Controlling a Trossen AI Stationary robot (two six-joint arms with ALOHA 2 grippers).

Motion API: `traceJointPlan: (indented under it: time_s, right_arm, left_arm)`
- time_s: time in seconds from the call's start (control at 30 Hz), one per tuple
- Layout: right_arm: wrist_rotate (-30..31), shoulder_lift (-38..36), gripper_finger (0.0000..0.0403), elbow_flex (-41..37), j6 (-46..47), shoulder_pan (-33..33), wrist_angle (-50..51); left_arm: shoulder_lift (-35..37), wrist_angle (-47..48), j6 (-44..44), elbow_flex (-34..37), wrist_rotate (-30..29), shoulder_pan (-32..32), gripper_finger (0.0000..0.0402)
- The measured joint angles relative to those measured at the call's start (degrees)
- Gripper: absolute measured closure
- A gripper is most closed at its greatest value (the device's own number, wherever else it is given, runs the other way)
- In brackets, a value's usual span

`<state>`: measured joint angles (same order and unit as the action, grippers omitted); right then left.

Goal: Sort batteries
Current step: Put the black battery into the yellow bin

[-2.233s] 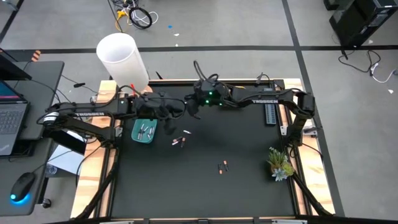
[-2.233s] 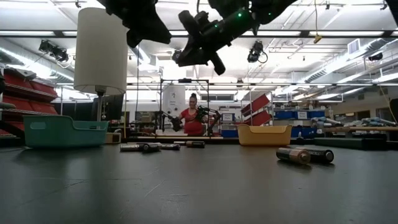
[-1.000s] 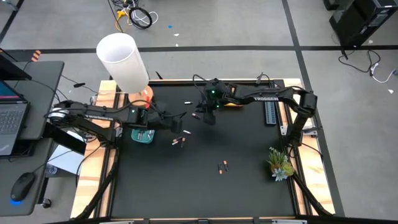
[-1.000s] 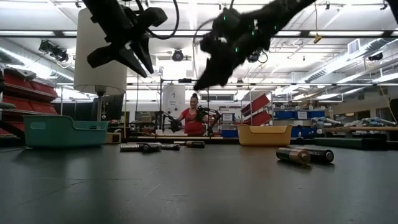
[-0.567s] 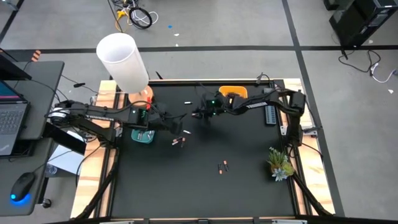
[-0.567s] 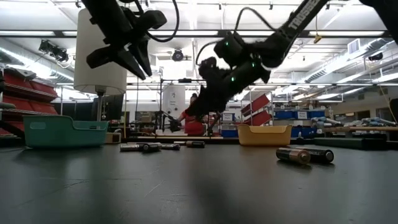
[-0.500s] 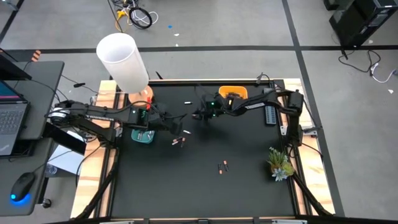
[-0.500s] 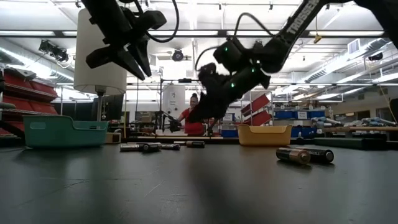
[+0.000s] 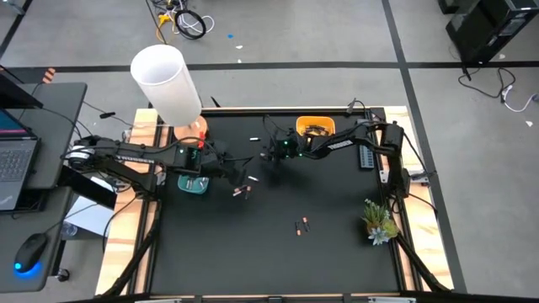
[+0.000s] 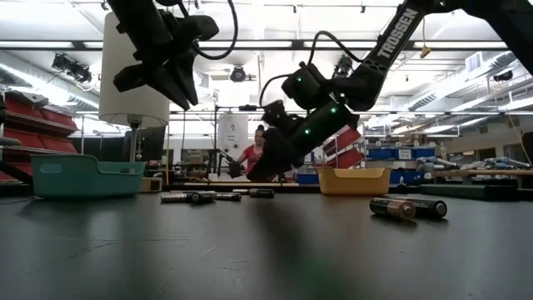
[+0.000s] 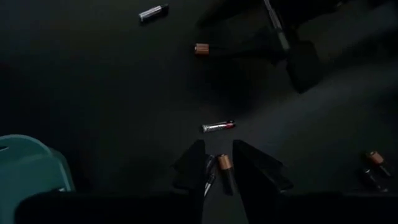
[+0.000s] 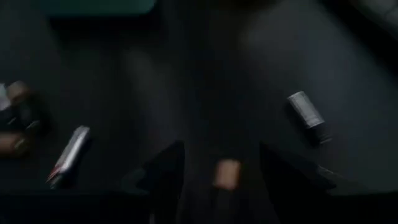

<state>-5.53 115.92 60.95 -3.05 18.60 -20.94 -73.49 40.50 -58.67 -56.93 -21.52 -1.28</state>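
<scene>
The batteries [image 9: 303,225] are lying scattered across the dark table [image 9: 337,252]. One pair is sitting near five o'clock from the table's middle. A dark pair [image 9: 242,193] is lying toward nine o'clock. A silver battery [image 9: 252,178] is resting just above that, and a lone white battery [image 9: 255,138] is lying up near eleven o'clock. More of them are showing inside the teal bin [image 9: 187,188] at the nine o'clock edge.

The right gripper [image 9: 268,156] is hanging low over the mat around eleven o'clock. In its wrist view its fingers [image 12: 163,169] are standing wide apart. A copper-ended battery [image 12: 227,173] is lying on the table between them, and neither finger is touching it. So that gripper is released and grasping nothing. A silver-capped battery [image 12: 307,116] is lying off to one side of it.

The left gripper [image 9: 239,173] is hovering between the teal bin and the silver battery. Its fingers [image 11: 191,165] are parted too, with nothing clamped between them. The dark pair is showing on the mat through the gap. From table height this gripper is sitting well above the surface.

The orange bin [image 9: 314,128] is sitting at the twelve o'clock edge, behind the right arm. A green plant sprig [image 9: 379,221] is standing at four o'clock. A tall white cylinder [image 9: 166,82] is rising past the ten o'clock corner. A laptop [image 9: 13,156] is sitting off the table beyond nine o'clock. Across the room a person in red [image 10: 252,155] is partly hidden behind the right gripper.
</scene>
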Motion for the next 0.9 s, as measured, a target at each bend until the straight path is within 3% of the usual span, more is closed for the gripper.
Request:
traceJointPlan:
  time_s: [0.17,0.4,0.53,0.73,0.9]
  right_arm:
    - [0.11,2.26,0.0179,0.0,0.95,0.71,-2.02]
    - [0.44,4.92,0.0202,0.0,1.81,0.22,-3.49]
    - [1.16,4.91,0.0241,0.02,1.79,0.16,-3.2]
    - [2.91,4.62,0.0345,0.23,-1.82,0.11,-0.3]
    - [2.89,4.54,0.0353,0.26,-3.41,0.12,0.56]
  left_arm:
    - [0.0,-0.01,1.3,0.0,0.0,0.0,0.031]
    - [0.0,0.3,1.43,0.0,0.07,0.0,0.031]
    - [0.0,0.3,1.42,0.0,0.44,0.0,0.031]
    - [0.0,0.39,1.42,0.0,0.65,0.0,0.031]
    - [0.0,1.14,1.42,0.0,0.68,0.0,0.031]
